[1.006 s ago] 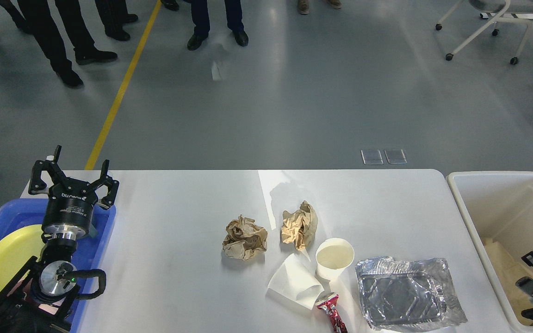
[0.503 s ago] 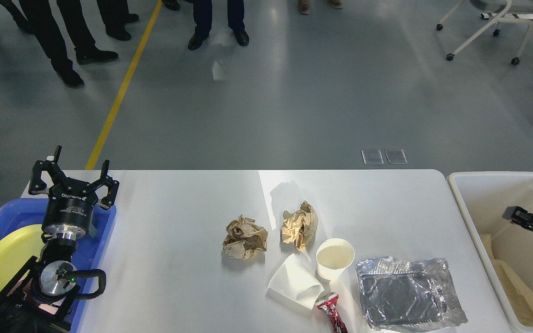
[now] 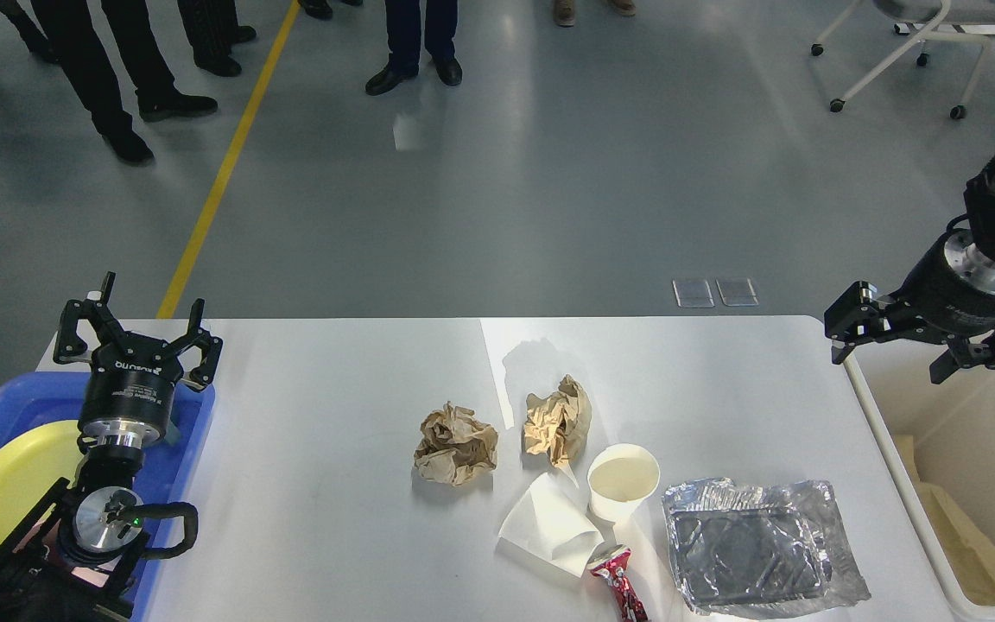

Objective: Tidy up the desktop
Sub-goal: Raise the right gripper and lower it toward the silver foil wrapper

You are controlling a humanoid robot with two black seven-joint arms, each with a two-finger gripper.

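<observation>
Desktop (image 3: 333, 484) fills the lower middle of the head view and serves as reference. Left gripper (image 3: 136, 333) hovers over its far-left corner, above the blue tray (image 3: 195, 423) holding a yellow plate (image 3: 5, 484); jaws spread wide, empty. Right gripper (image 3: 895, 345) hangs over its far-right corner, at the white bin (image 3: 886, 432); jaws spread, empty. Near its front centre lie two crumpled brown papers (image 3: 456, 442), a paper cup (image 3: 624, 480), a foil tray (image 3: 757, 553) and a red wrapper (image 3: 620, 587).
</observation>
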